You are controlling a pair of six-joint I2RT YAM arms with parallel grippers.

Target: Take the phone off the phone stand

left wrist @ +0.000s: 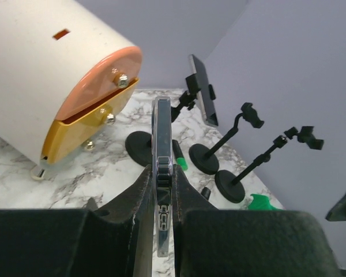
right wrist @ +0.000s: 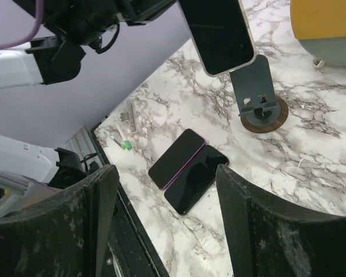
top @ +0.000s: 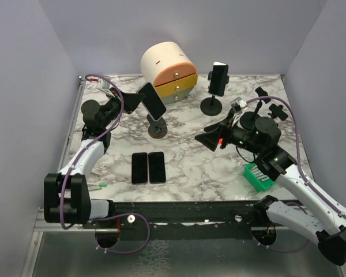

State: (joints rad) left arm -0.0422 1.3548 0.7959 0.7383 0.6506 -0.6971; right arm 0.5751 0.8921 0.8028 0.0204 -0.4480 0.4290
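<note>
My left gripper [top: 139,99] is shut on the edge of a black phone [top: 153,99] in a clear case, tilted above its round-based phone stand [top: 157,128]. In the left wrist view the phone's edge [left wrist: 161,144] sits clamped in the gripper [left wrist: 162,196]. The right wrist view shows the phone [right wrist: 219,34] at the top of the stand's grey cradle [right wrist: 256,92]; I cannot tell whether they touch. My right gripper [top: 210,138] is open and empty, hovering right of that stand, above the table [right wrist: 167,190].
A second phone [top: 218,78] sits clamped on a tall stand [top: 211,105] at the back. Two phones [top: 139,167] [top: 156,167] lie flat near the front. A cream and orange drawer unit [top: 168,70] stands behind. Two empty stands [top: 268,107] and a green box [top: 259,175] are on the right.
</note>
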